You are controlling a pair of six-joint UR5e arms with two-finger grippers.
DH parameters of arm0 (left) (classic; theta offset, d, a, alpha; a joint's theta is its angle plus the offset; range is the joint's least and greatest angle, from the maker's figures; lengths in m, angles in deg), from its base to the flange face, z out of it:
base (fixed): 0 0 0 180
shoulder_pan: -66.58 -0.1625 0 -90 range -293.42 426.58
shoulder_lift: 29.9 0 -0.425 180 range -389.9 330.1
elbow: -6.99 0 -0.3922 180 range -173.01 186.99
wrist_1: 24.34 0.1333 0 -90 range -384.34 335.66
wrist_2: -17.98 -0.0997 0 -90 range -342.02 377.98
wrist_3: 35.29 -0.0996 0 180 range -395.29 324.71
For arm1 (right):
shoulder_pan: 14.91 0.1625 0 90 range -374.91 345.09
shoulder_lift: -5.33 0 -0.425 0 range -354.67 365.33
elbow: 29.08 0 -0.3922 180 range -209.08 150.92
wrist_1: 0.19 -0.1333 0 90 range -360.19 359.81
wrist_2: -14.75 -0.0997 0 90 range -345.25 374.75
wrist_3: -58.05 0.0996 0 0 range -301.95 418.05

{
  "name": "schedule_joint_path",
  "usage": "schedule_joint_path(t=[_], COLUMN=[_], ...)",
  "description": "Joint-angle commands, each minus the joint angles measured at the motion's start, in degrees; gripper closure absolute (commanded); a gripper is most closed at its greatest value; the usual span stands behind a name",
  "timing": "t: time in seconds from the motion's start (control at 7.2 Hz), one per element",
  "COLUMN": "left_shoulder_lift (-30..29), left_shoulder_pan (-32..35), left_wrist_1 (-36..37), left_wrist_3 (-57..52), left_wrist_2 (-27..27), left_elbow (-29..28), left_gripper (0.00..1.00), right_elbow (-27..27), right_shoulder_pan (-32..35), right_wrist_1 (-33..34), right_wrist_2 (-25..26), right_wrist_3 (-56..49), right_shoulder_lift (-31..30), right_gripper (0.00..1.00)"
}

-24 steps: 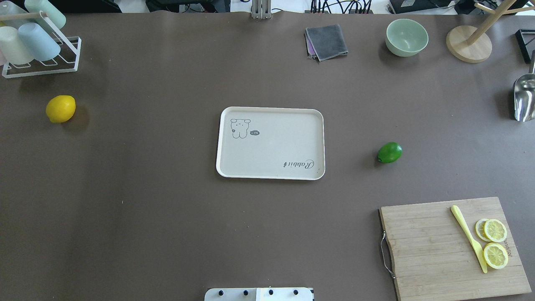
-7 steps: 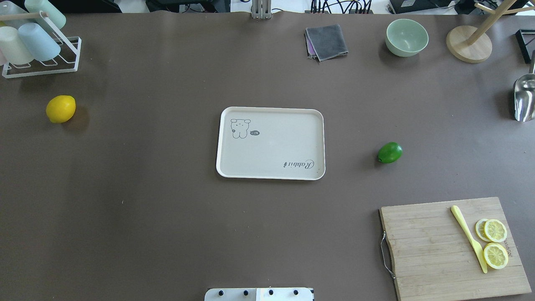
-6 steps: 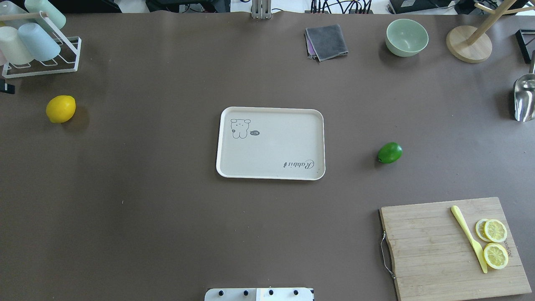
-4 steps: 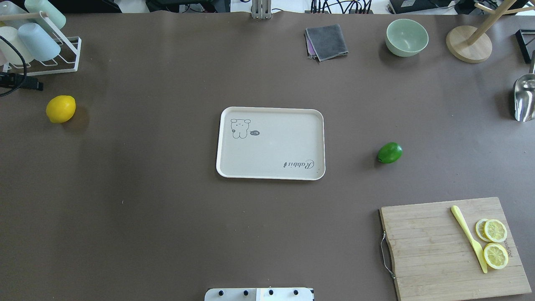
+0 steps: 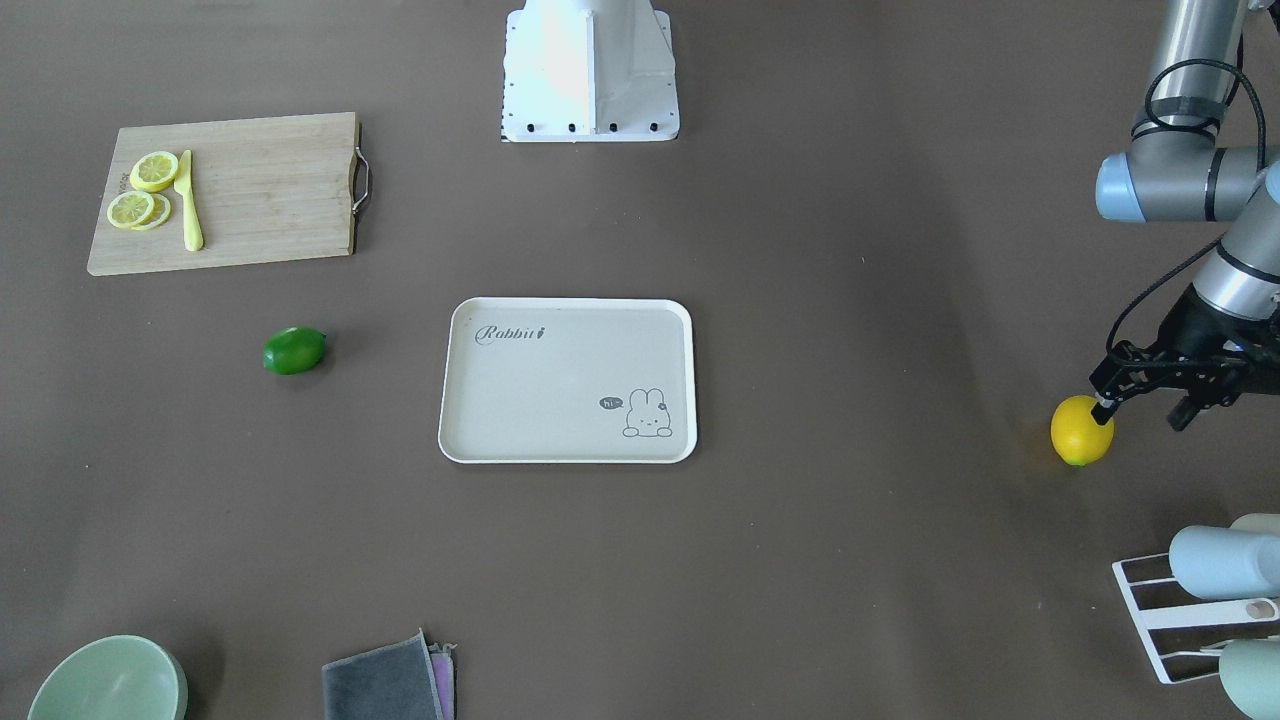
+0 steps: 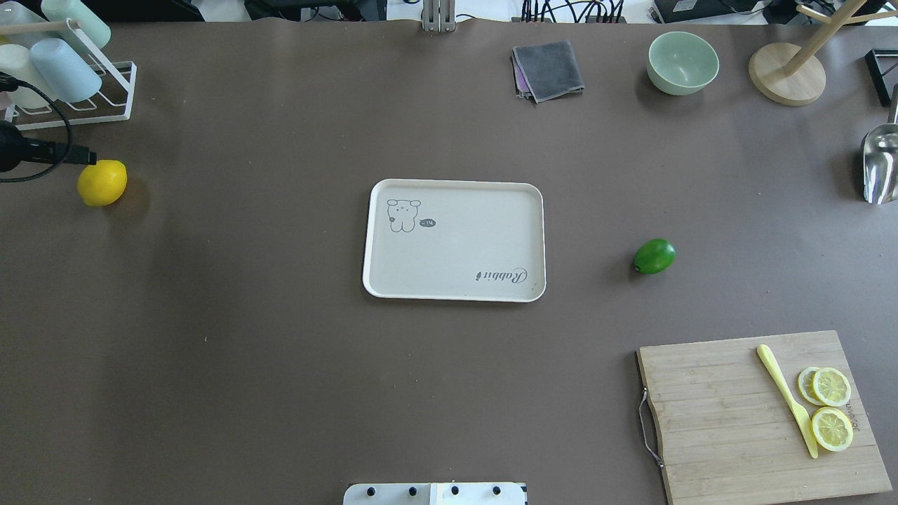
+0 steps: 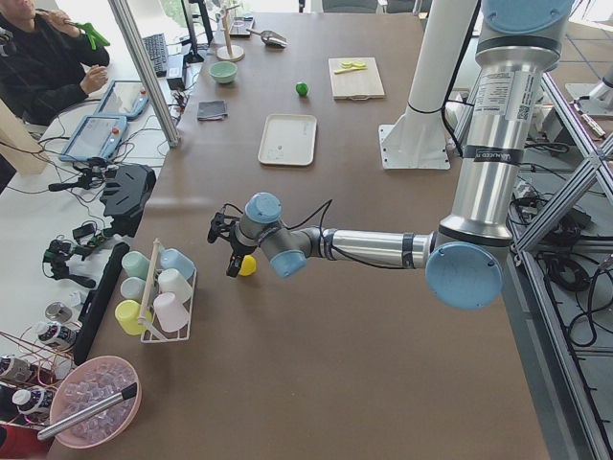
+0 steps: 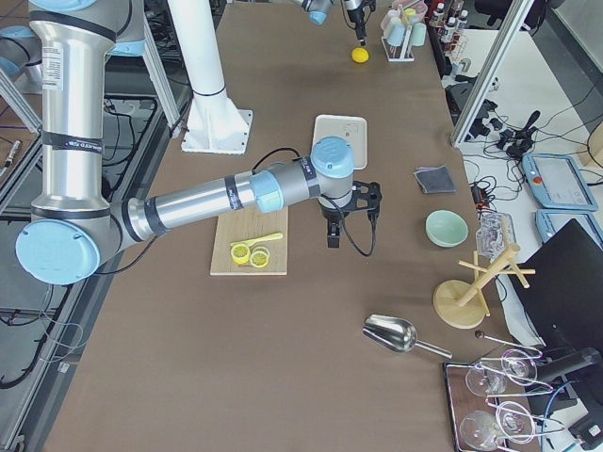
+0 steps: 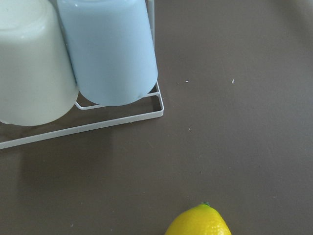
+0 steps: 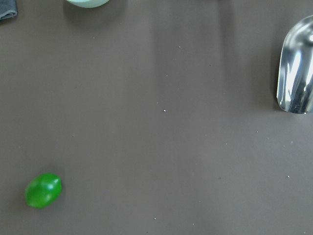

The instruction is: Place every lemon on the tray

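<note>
Green lemon (image 6: pixel 654 256) lay on the table (image 6: pixel 280 386), right of the tray (image 6: pixel 456 245) and apart from it, with the right gripper (image 8: pixel 350 226) hovering nearby (how wide its jaws stood, I couldn't tell). Farther off on the left, yellow lemon (image 6: pixel 102 182) sat off the tray too, left gripper (image 5: pixel 1143 408) just beside it, jaws spread, empty.

A: What colour are the two lemons?
B: The yellow lemon (image 6: pixel 102 183) is bright, the green lemon (image 6: pixel 654 256) dark and glossy, on a plain brown counter (image 6: pixel 280 365).
A: And the tray (image 6: pixel 456 245)?
B: Beige, white rim, grey "Rabbit" script and a bunny drawing.
A: Anything else?
B: Pale wooden cutting board (image 6: pixel 729 421) with yellow lemon slices (image 6: pixel 832 428) and a yellow knife (image 6: pixel 787 400); a mint-green bowl (image 6: pixel 682 63); a grey cloth (image 6: pixel 549 69).
</note>
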Motion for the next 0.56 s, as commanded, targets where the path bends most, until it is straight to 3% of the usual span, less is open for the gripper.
schedule_joint_path(t=[0.0,0.42], left_shoulder_lift=[-0.15,-0.67], left_shoulder_pan=[-0.99,-3.98], left_wrist_1=[-0.40,-0.49], left_wrist_3=[0.71,0.80], left_wrist_2=[-0.11,-2.48], left_elbow=[-0.73,-1.17], left_gripper=[0.02,0.02], right_elbow=[-0.18,-0.27], right_shoulder_pan=[-3.47,-9.00], right_wrist_1=[-3.21,-3.30], right_wrist_2=[1.73,5.59], right_wrist_3=[4.76,11.16], right_shoulder_lift=[0.47,2.93], right_gripper=[0.00,0.00])
